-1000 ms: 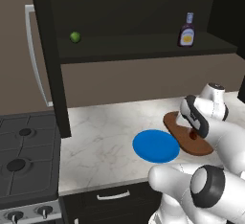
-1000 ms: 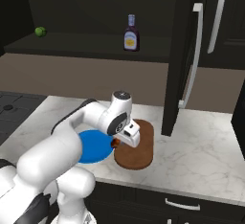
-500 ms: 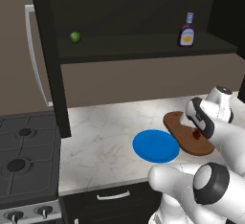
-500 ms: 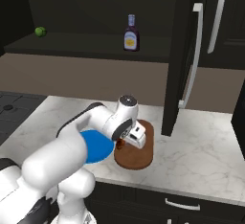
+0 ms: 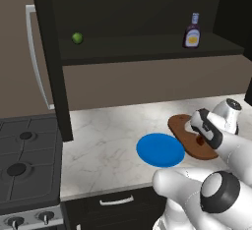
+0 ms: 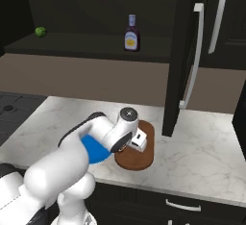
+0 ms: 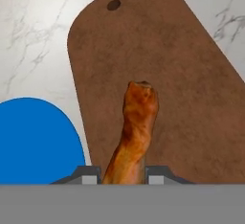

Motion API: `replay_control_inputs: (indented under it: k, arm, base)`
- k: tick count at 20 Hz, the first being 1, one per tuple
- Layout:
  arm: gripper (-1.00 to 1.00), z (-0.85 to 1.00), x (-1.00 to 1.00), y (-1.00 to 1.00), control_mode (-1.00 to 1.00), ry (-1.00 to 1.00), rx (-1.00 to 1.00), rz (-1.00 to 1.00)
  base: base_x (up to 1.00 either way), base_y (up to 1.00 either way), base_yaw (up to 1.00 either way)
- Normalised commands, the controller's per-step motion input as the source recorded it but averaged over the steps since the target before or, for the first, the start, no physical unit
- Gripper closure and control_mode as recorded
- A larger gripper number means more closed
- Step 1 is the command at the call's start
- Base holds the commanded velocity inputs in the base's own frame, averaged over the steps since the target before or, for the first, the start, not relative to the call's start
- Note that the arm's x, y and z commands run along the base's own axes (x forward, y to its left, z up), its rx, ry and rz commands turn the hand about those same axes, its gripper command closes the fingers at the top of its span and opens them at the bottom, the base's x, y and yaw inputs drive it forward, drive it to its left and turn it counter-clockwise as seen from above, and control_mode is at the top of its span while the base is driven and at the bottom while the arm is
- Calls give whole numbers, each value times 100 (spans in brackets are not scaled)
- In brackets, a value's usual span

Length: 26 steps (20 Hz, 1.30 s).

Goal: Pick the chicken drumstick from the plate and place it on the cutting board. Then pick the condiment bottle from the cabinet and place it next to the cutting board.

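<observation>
I have the gripper (image 7: 122, 173) clamped on the chicken drumstick (image 7: 135, 131), its long axis pointing down toward the cutting board (image 7: 191, 98) directly below.

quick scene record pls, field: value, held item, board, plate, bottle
held: chicken drumstick, clamped between the jaws of the gripper, over the board
cutting board: on the counter, beside the plate, otherwise bare
plate: bare
condiment bottle: upright on the cabinet shelf
green fruit: same shelf, far end
</observation>
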Motion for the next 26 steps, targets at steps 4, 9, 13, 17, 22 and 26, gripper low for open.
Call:
replay_control_inputs:
  k: [4, 9, 13, 17, 22, 26]
  arm:
    - [100, -12, 15, -3, -100, -9, 0, 2]
    - [100, -9, 19, -11, -100, -4, 0, 1]
    - [100, -8, 23, -18, -100, 0, 0, 0]
    - [100, -7, 21, -20, -100, 0, 0, 0]
    - [100, -9, 15, -13, -100, 0, 0, 0]
    - [100, -17, 2, -1, -100, -2, 0, 1]
  base:
    - [0, 0, 0]
    - [0, 0, 0]
    - [0, 0, 0]
    - [0, 0, 0]
    - [0, 0, 0]
    - [0, 0, 0]
